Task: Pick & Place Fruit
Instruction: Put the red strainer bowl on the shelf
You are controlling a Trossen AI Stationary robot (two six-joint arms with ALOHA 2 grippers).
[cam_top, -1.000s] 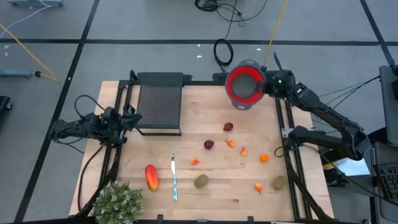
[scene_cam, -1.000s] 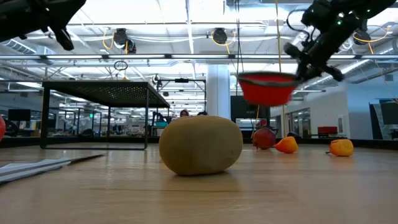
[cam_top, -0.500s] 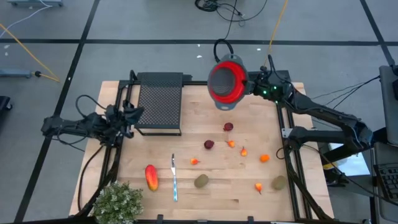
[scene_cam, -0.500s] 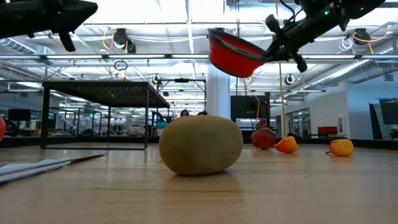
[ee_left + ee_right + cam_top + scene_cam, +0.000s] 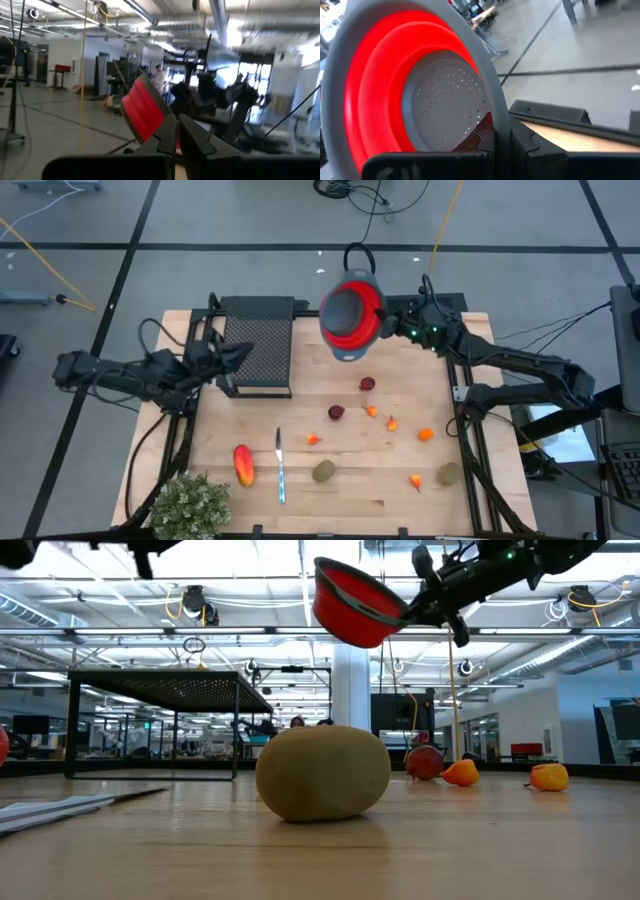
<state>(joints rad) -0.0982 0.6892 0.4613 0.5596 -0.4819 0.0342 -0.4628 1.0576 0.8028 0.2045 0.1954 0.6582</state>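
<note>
The right gripper [image 5: 385,330] is up in the air over the far middle of the table [image 5: 400,480], its fingers [image 5: 520,140] clenched on the grey rim of a red collapsible colander [image 5: 350,318]. The colander is tipped on its side, its open face turned toward the fingers; in the low view it hangs high with its red bowl [image 5: 350,605] sagging toward the table.

All the fruit lies on the wood below and nearer than those fingers. The elongated red-orange fruit [image 5: 243,464] lies well to their left with its long axis running near-to-far, roughly parallel to the knife [image 5: 280,466] beside it. Two kiwis [image 5: 323,471] sit near the front edge, two dark red balls [image 5: 367,384] closer under the colander.

The left gripper [image 5: 228,360] hovers by the black mesh rack [image 5: 258,340], fingers [image 5: 200,145] closed on nothing
</note>
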